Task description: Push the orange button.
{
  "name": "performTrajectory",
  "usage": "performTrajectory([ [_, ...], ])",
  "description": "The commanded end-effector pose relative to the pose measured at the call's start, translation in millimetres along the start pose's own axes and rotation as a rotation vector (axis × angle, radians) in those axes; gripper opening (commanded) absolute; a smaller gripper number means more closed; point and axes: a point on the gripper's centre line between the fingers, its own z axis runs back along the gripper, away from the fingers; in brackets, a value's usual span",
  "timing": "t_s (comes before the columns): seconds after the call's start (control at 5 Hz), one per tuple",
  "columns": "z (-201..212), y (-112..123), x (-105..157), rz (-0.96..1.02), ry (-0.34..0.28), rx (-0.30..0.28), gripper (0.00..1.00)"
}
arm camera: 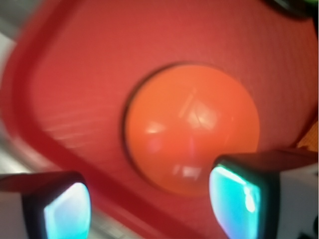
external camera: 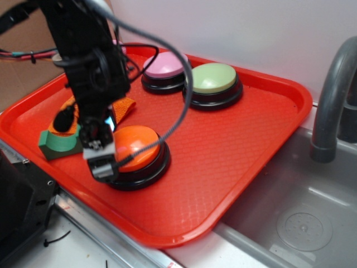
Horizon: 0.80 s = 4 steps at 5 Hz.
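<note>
My fingers are spread apart, empty, low over the near-left edge of one orange button on one red tray. Behind: one pink button, one green button. One sink at right.

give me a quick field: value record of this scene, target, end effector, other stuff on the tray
target: orange button, glossy dome on a black base, near front of tray
surface: red tray, beside a grey sink
end effector: open, fingers apart, over the button's left edge; contact cannot be told
wrist view: orange dome fills the middle, one finger overlapping its lower right
other buttons: pink button and green button, side by side at the back
also on tray: green block, orange cloth, mostly hidden behind the arm
</note>
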Motion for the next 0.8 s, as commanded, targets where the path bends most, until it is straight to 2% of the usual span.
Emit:
performTrajectory([
  [0.0,-18.1,-7.5,10.0,0.018,-0.012,0.042,1.00],
  [0.2,-8.6,-6.9,11.5,0.017,-0.037,0.015,1.00],
  [0.6,35.4,-0.6,14.3,0.011,-0.081,0.060,1.00],
])
